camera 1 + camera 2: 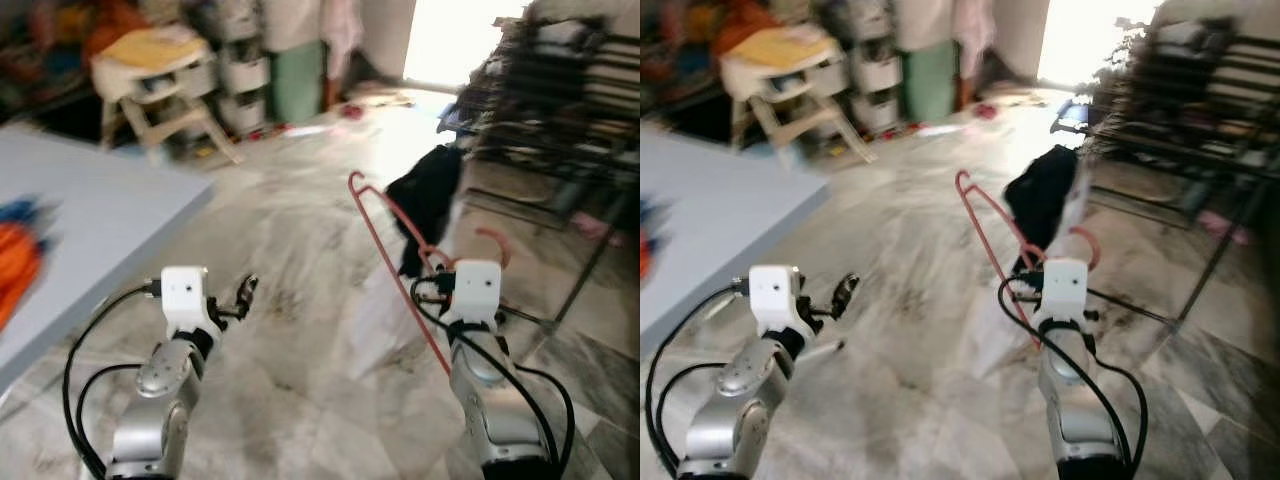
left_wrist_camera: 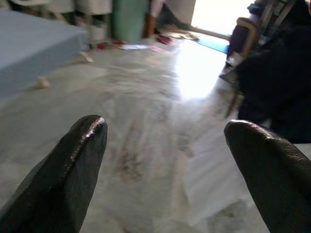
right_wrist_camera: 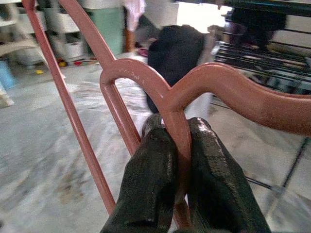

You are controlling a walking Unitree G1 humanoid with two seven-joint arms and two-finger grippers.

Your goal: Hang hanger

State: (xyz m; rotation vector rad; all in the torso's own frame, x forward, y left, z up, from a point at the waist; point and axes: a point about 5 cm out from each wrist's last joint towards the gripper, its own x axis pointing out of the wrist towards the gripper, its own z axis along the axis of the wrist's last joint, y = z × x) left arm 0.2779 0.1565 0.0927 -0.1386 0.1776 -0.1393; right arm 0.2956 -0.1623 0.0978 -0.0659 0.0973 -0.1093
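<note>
Right gripper [image 3: 177,155] clenched on red hanger [image 1: 395,262]; left gripper [image 2: 165,160] spread, empty. Hanger unhung; rack [image 1: 560,110] far right.

Blue table [image 1: 110,215] left; white chair [image 1: 160,85] behind; dark rack [image 1: 560,110] right.

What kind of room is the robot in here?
Probably a lived-in home room used for laundry or storage: a marble floor, a metal rack to the right, and the right gripper holding a red hanger.
</note>
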